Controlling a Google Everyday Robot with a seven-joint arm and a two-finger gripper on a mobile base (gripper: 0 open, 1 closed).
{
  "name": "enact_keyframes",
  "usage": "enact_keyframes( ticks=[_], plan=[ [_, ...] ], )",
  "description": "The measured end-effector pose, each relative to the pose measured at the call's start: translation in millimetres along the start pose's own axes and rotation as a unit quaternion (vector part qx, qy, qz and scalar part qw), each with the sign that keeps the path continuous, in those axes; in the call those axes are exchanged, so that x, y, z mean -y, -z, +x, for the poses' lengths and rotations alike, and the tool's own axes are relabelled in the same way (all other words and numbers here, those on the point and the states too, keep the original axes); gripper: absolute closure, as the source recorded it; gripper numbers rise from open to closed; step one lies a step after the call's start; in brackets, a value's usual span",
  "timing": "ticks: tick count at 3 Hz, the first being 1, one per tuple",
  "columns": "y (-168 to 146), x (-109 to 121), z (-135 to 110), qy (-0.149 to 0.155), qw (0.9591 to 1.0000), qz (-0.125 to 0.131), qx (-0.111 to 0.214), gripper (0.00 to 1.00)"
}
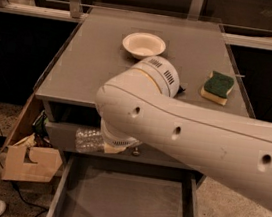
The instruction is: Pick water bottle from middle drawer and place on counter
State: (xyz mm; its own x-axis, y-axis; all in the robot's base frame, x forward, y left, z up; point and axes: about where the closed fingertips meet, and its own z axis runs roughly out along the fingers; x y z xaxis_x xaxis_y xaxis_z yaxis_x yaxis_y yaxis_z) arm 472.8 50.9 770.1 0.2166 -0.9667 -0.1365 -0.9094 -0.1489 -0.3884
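Camera view: gripper [109, 146], mostly hidden under arm [197, 139], seemingly clamps water bottle [87, 139] above middle drawer [123, 199]; next, raise onto counter [92, 59].

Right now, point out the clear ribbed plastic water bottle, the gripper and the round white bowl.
clear ribbed plastic water bottle [87, 140]: camera view, ribbed body.
gripper [113, 148]: camera view, pale fingers clamping bottle's right end.
round white bowl [144, 45]: camera view, bare inside.
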Motion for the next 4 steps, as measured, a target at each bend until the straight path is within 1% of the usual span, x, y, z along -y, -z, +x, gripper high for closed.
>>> enact_keyframes(
  ticks=[1, 2, 3, 4],
  plan=[
    [21, 12, -6, 0.015, 0.9998, 0.014, -0.003, 1.00],
    [42, 32, -25, 0.040, 0.9987, 0.032, 0.006, 1.00],
    [45, 40, -23, 0.039, 0.9986, 0.035, 0.002, 1.00],
    [60, 77, -30, 0.061, 0.9969, 0.048, -0.012, 1.00]
  ],
)
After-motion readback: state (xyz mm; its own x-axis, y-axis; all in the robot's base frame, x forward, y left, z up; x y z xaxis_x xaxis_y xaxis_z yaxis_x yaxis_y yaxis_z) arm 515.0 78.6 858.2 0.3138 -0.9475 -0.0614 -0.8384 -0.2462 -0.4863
